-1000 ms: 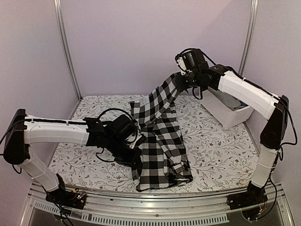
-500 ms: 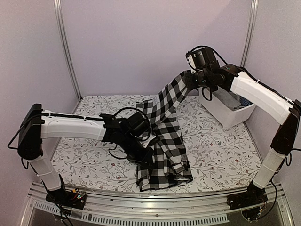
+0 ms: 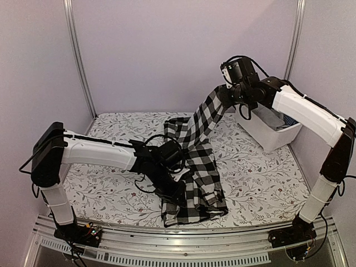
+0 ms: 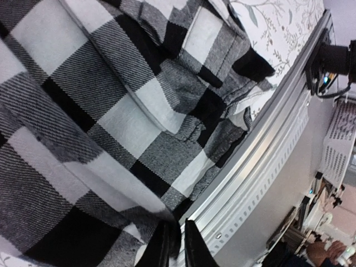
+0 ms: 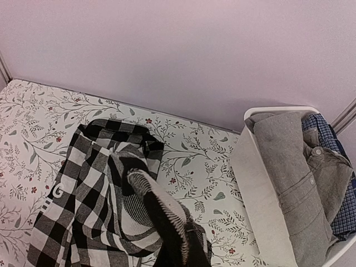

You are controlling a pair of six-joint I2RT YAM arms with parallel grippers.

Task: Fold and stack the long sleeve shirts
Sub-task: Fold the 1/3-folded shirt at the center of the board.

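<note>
Cloth looked soft, light and limp. Left gripper (image 3: 177, 196) pinched the shirt (image 3: 196, 161) hem near the table (image 3: 256, 172) front, jaws almost closed. Right gripper (image 3: 222, 99) clamped a sleeve, held high. Seams and cuffs seemed the surest holds.

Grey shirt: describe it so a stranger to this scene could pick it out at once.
On the floral table, go to the far right corner, where a white bin stands. The grey shirt lies on top inside it. Unlike the blue checked shirt beside it, it is plain, with small buttons.
</note>
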